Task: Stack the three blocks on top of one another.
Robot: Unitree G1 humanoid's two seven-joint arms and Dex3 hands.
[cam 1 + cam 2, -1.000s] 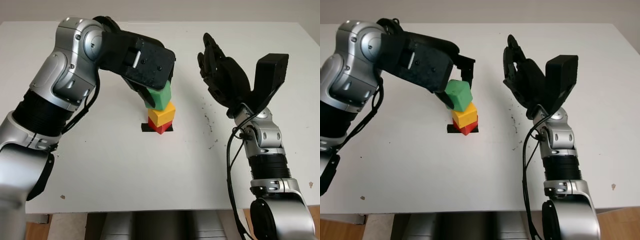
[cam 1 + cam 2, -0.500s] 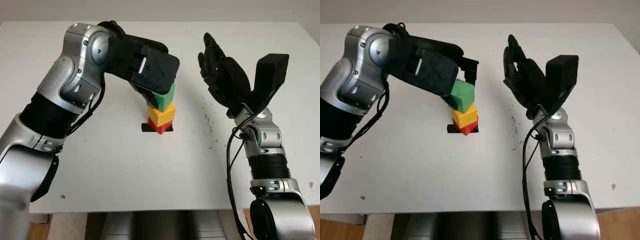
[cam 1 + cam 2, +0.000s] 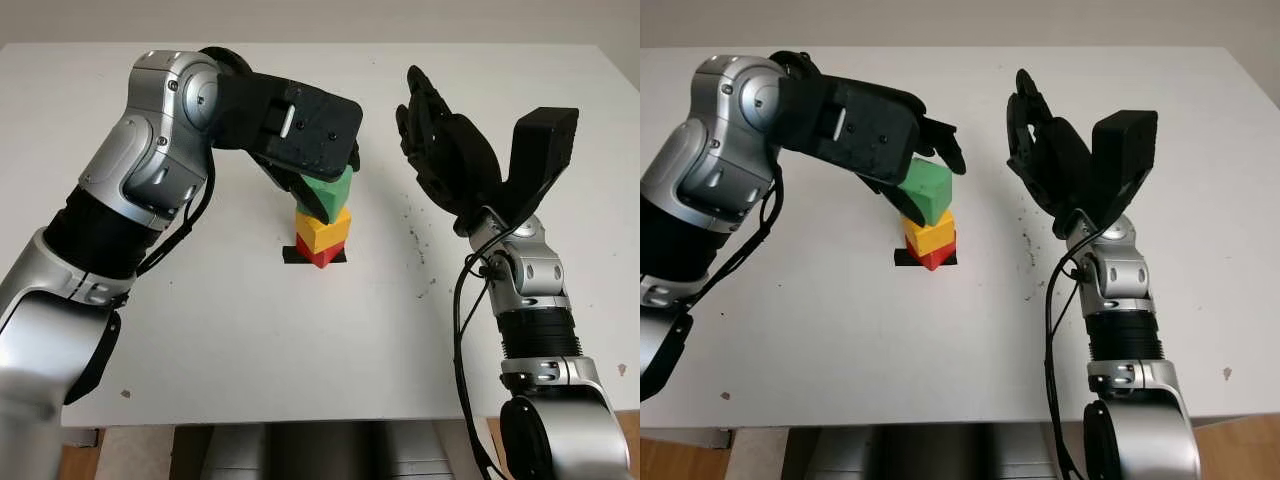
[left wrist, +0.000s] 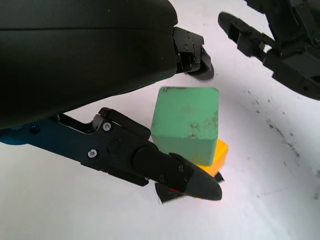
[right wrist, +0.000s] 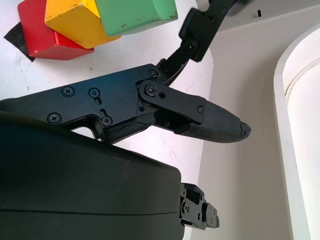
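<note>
The table [image 3: 200,330] was big and white, with a pale wall behind its far edge. Some small dark specks [image 3: 415,240] lay on it, below the right hand.

There were two arms and two black hands. The left hand [image 3: 325,170] was out over the middle of the table. The right hand [image 3: 440,150] was up in the air beside it, well apart, holding nothing, with its fingers not curled.

There were three blocks, one of each color, and they made one pile right under the left hand. The green block [image 3: 925,190] was on top. It sat tilted on the yellow one. The fingers [image 4: 165,170] of the left hand were on both sides of the green block. They were opening to let go of it, not squeezing it. In the left wrist view there looked to be a small gap beside the block.

The yellow block [image 3: 323,230] was in the middle, just under the green one and touching it. The red block [image 3: 318,255] was at the bottom, on the table. It sat on a small black patch [image 3: 295,256].
</note>
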